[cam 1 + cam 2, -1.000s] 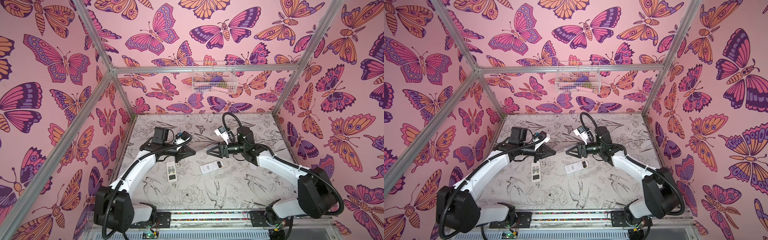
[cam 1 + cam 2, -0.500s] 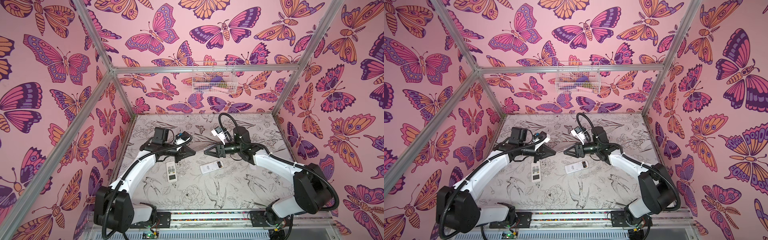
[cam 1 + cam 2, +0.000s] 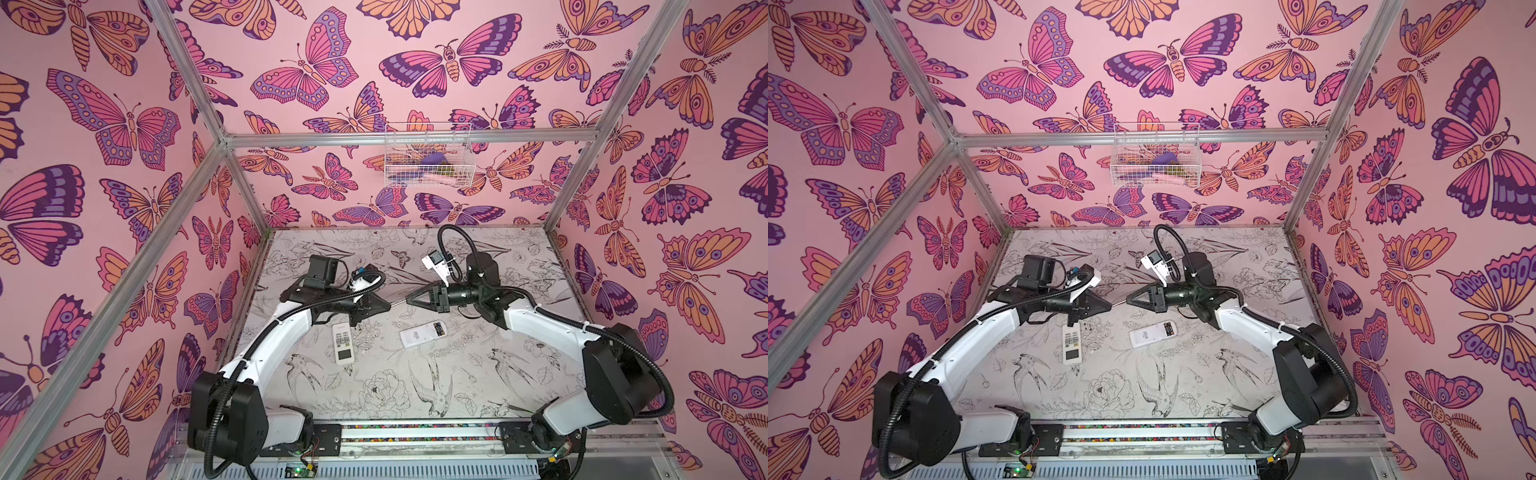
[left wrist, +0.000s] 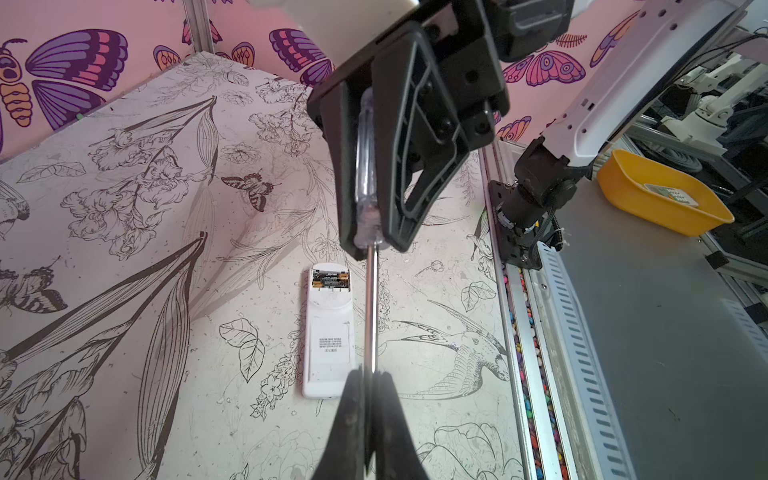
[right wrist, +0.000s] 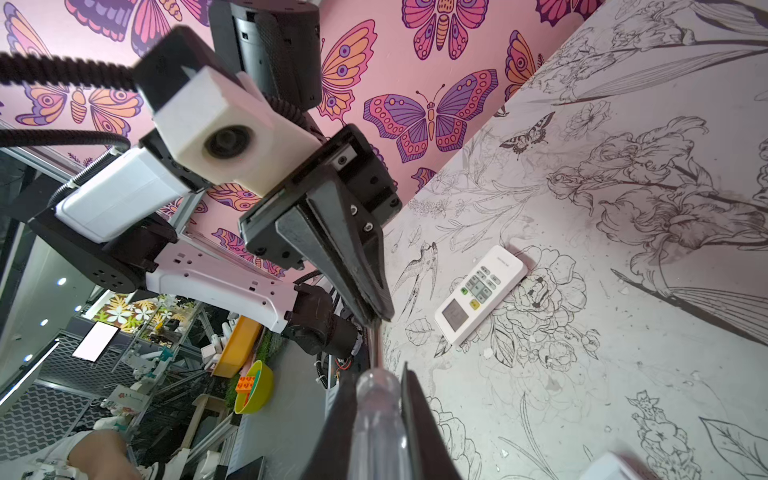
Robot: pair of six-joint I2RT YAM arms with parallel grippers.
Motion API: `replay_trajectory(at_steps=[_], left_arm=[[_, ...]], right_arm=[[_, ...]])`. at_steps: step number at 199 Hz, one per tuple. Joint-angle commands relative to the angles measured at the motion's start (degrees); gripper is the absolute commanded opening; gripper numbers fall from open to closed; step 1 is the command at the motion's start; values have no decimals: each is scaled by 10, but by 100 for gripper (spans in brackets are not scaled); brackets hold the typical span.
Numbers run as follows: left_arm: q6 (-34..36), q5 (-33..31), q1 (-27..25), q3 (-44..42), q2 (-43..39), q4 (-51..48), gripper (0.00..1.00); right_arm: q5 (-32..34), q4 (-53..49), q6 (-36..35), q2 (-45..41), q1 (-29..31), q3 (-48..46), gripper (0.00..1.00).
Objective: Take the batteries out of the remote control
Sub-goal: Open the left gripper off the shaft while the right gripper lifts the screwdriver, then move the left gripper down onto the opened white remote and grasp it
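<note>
A table [image 3: 457, 386] printed with inked flowers stands inside pink butterfly walls [image 3: 124, 124]. On it lie a face-up remote [image 3: 343, 344] and a face-down remote [image 4: 328, 340], batteries [image 4: 331, 279] in its open bay. Just beyond, the left gripper [image 3: 389, 306] clenches a screwdriver [image 4: 371, 311] by its shaft; the right gripper [image 3: 408, 300] clasps its clear handle.

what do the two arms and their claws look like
The left arm and right arm have white shells, black joints and bulky black shoulders. A ribbed black cable loops along each. The left claw and right claw are black, with flat triangular fingers tapering to points; a white boxy camera sits behind each.
</note>
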Motion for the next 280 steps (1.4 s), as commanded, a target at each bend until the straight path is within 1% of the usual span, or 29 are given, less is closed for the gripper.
replay_trajectory(at_steps=[1,18,33,38,44,54,66,77,99,117,131,145,156,161,173,190,205,234,251,263,280], left_arm=[[10,27,-4,-6,-2,-1,0],[2,25,-2,-2,-1,-1,0],[1,21,-1,2,-1,-1,19],[2,16,0,2,-2,-1,27],[3,11,0,3,-3,-1,35],[2,2,3,4,-6,-2,44],[-5,-14,9,10,-9,-4,49],[-11,-33,10,17,-9,-8,52],[-13,-67,10,29,-7,-17,59],[-32,-85,7,42,5,-17,67],[-41,-107,-1,55,18,-17,68],[-45,-131,-9,69,34,-17,70],[-47,-153,-19,79,47,-17,72],[-48,-165,-24,84,52,-16,73],[-49,-191,-40,97,67,-17,78],[-57,-229,-66,116,88,-17,84],[-60,-253,-91,132,108,-19,86],[-67,-288,-136,162,149,-22,89],[-69,-291,-157,177,175,-21,91],[-64,-295,-172,187,191,-21,92],[-65,-312,-193,201,218,-21,93]], right_arm=[[6,-27,-38,4,8,5,0],[9,-47,-51,0,5,6,0],[6,-65,-66,-9,-1,3,0],[7,-75,-72,-14,-5,0,0],[10,-83,-78,-21,-9,-4,0],[17,-92,-81,-35,-19,-13,0],[28,-96,-75,-57,-34,-29,0],[39,-106,-76,-80,-43,-41,0],[83,-194,-126,-141,-60,-55,0],[120,-250,-145,-186,-78,-66,0],[141,-287,-153,-228,-95,-75,0],[179,-335,-172,-275,-105,-77,0],[225,-373,-188,-318,-107,-80,0],[258,-385,-192,-337,-107,-83,0],[315,-404,-197,-381,-108,-92,0],[382,-447,-219,-440,-108,-93,0],[441,-494,-236,-485,-109,-91,0],[541,-580,-253,-567,-109,-91,0],[580,-615,-259,-616,-108,-102,0],[608,-617,-253,-650,-108,-118,0],[614,-609,-260,-683,-108,-133,0]])
